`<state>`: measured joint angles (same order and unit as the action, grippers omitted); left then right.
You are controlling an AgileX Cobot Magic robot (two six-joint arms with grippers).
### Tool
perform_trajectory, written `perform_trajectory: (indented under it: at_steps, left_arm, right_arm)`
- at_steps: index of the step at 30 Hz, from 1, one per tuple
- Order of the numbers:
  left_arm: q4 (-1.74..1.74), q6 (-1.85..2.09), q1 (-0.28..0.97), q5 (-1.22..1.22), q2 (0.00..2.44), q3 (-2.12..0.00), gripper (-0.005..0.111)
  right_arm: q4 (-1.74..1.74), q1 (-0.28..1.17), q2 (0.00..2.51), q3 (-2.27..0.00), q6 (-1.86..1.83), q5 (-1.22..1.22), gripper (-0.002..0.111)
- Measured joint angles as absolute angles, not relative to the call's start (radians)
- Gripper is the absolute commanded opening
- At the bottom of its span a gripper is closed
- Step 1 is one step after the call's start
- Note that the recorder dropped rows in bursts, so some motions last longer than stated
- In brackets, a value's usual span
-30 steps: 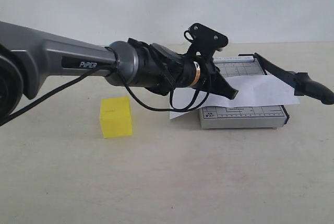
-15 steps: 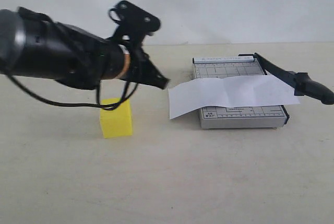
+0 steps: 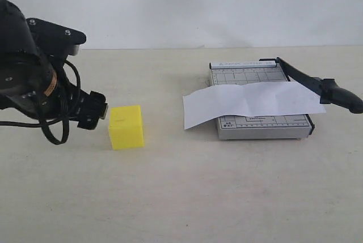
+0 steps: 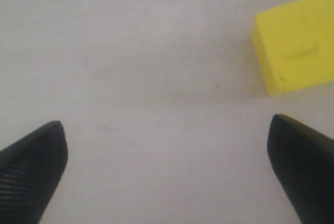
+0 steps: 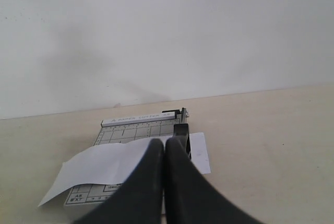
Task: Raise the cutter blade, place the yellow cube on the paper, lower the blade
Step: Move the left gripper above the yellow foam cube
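- Left gripper [image 4: 164, 130] spread wide, empty; right gripper [image 5: 164, 153] pinched together, holding nothing.
- Cube [image 3: 126, 127] just beside the left gripper, well apart from the paper [image 3: 249, 100].
- Probably light, rigid, smooth: pinch opposite flat faces, mid-height.

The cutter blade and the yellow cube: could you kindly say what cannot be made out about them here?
1. The cutter blade: in the right wrist view only its hinge end shows; the shut right gripper hides the rest.
2. The yellow cube: cut off by the left wrist view's edge, beyond the open left gripper.
3. The trimmer base: its print is too small to read in the exterior view.
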<state>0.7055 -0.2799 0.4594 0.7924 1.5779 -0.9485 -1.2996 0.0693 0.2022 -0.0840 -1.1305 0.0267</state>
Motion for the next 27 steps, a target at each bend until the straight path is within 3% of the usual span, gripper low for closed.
perform_trajectory:
  at_steps: [13,27]
  left_arm:
    - [0.240,-0.080,0.459,0.644,1.640,-1.211,0.094]
    - [0.343,-0.085,0.459,0.722,1.752,-1.264,0.094]
  right_arm:
    - [-1.300,0.100,0.202,-0.084,-1.130,0.027,0.000]
    - [-1.300,0.100,0.202,-0.084,-1.130,0.009,0.000]
